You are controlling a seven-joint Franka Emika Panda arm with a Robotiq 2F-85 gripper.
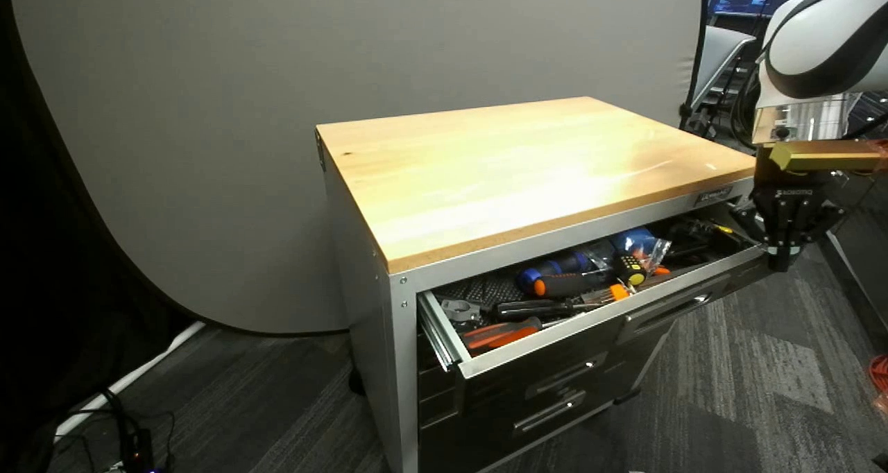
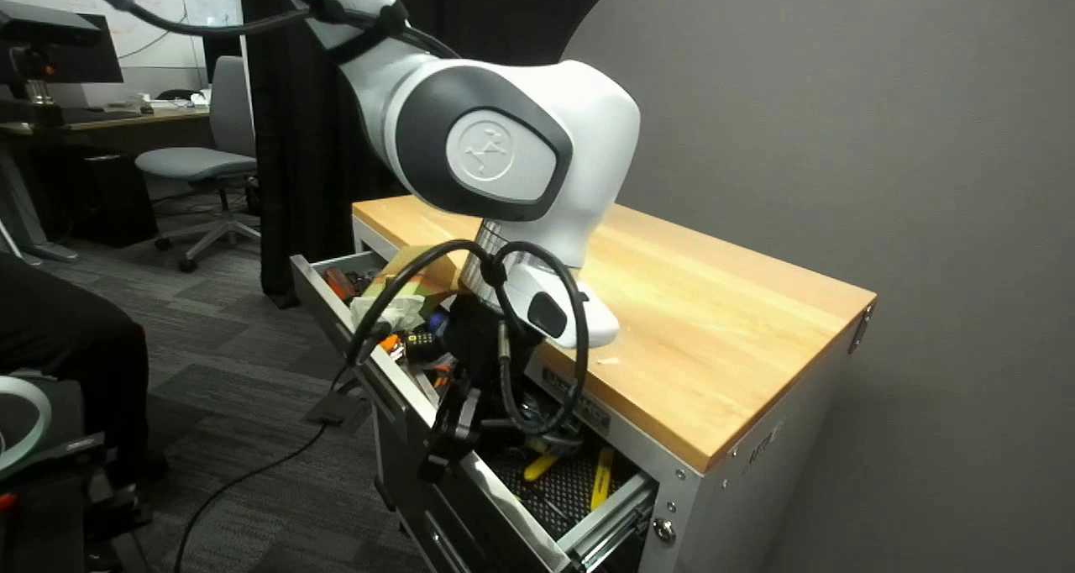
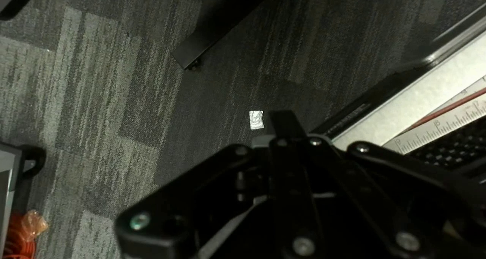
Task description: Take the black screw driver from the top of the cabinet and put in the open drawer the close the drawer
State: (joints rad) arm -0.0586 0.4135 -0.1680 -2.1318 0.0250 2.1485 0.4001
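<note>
The grey cabinet with its light wooden top [image 1: 485, 188] shows in both exterior views [image 2: 722, 338]; the top looks bare. Its uppermost drawer [image 1: 541, 340] is pulled open, also in an exterior view [image 2: 522, 510], and its pale front rim crosses the wrist view [image 3: 414, 99]. The stubby black screw driver [image 1: 630, 270] with a yellow spot lies among tools in the drawer; it also shows in an exterior view [image 2: 420, 346]. My gripper [image 1: 784, 256] is shut and empty, just outside the drawer front, with its fingertips pointing down [image 2: 432, 468] over the floor [image 3: 286, 118].
Blue-handled [image 1: 548, 272] and orange-handled tools [image 1: 503, 334] fill the drawer's one end; yellow-handled tools [image 2: 602, 476] lie at its other end. A black cable loop [image 2: 579, 346] hangs from my arm. Smaller drawers [image 1: 555, 410] sit below. A white scrap [image 3: 256, 119] lies on the floor.
</note>
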